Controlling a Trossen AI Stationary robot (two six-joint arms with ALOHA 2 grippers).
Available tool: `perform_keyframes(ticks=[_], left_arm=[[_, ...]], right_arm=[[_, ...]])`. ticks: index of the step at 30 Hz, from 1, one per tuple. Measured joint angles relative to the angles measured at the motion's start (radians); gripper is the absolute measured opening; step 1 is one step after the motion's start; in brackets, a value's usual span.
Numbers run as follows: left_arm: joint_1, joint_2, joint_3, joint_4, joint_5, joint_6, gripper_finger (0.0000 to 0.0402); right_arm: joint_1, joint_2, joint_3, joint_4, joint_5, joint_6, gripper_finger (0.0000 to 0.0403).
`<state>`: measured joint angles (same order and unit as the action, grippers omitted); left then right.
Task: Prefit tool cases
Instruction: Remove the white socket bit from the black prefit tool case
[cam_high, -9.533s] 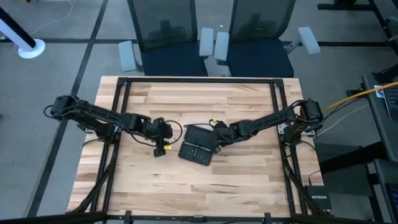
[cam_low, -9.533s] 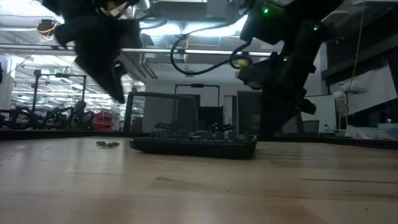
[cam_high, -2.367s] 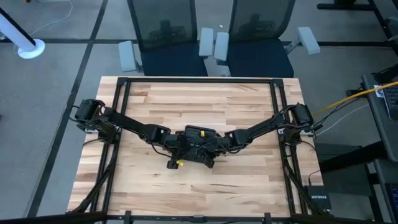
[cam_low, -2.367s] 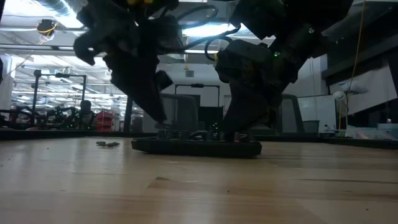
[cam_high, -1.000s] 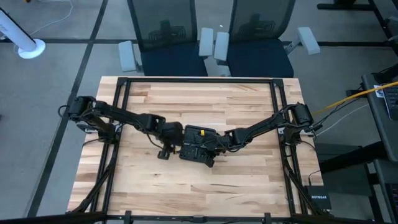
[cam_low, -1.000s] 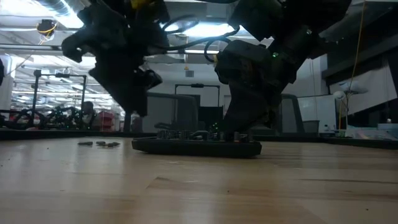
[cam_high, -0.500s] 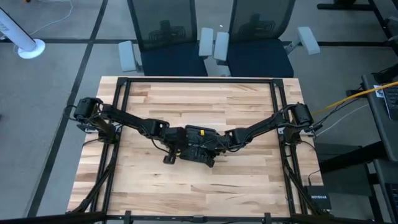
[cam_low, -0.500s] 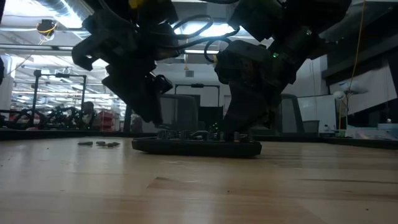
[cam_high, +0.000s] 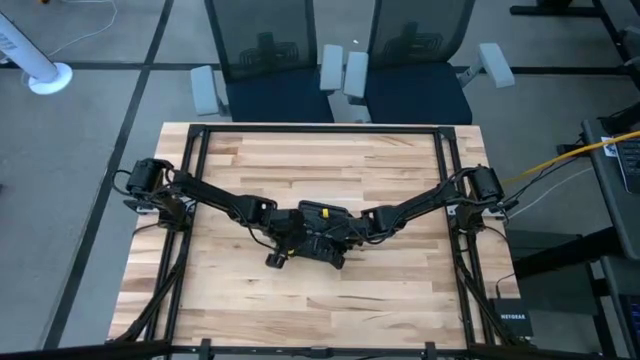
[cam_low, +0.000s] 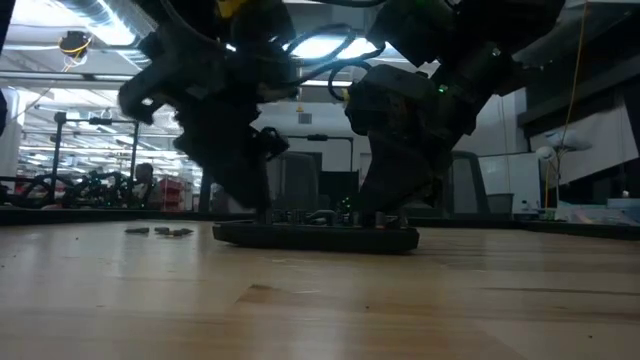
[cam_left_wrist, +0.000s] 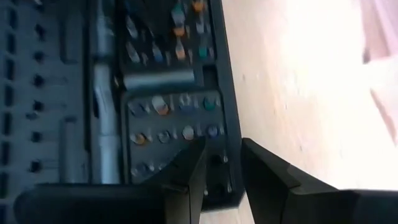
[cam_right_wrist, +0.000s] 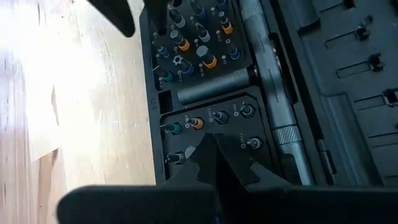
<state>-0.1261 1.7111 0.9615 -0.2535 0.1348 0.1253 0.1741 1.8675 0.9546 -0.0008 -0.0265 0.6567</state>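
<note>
The black tool case (cam_high: 318, 243) lies open and flat at the middle of the table, its slots holding coloured bits (cam_right_wrist: 199, 53) and a metal driver handle (cam_right_wrist: 273, 81). My left gripper (cam_left_wrist: 222, 152) stands open over the case's left end. Its fingertips are on either side of a slot row at a corner; whether they touch the case I cannot tell. My right gripper (cam_right_wrist: 214, 138) is shut, its tips down on the bit tray at the case's right part. In the low view both grippers reach down to the case's top (cam_low: 315, 236). My right gripper presses its shut fingertips (cam_right_wrist: 208, 146) onto the bit tray (cam_right_wrist: 205, 124) of the case, slanting down from the table's right. The case stays flat on the table (cam_low: 320, 240).
A few loose metal bits (cam_low: 162, 231) lie on the wood left of the case. A black NETGEAR box (cam_high: 511, 320) sits off the table's near right corner. Two office chairs (cam_high: 340, 60) stand beyond the far edge. Bare wood lies on the near side of the case.
My left gripper has moved right and down, from beside the case's left end to over that end. The case has kept still, but my right gripper has moved.
</note>
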Motion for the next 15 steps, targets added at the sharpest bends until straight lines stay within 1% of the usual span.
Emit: perform_keyframes(ticks=[4, 8, 15], left_arm=[[-0.007, -0.002, 0.04, -0.031, -0.027, 0.037, 0.009], [-0.003, -0.002, 0.041, -0.052, -0.03, 0.077, 0.009], [0.002, 0.011, 0.041, -0.103, -0.072, 0.135, 0.009]], right_arm=[[0.0, 0.0, 0.0, 0.002, 0.0, 0.0, 0.0], [0.0, 0.0, 0.0, 0.0, -0.001, 0.0, 0.0], [0.0, 0.0, 0.0, 0.0, -0.002, 0.0, 0.0]])
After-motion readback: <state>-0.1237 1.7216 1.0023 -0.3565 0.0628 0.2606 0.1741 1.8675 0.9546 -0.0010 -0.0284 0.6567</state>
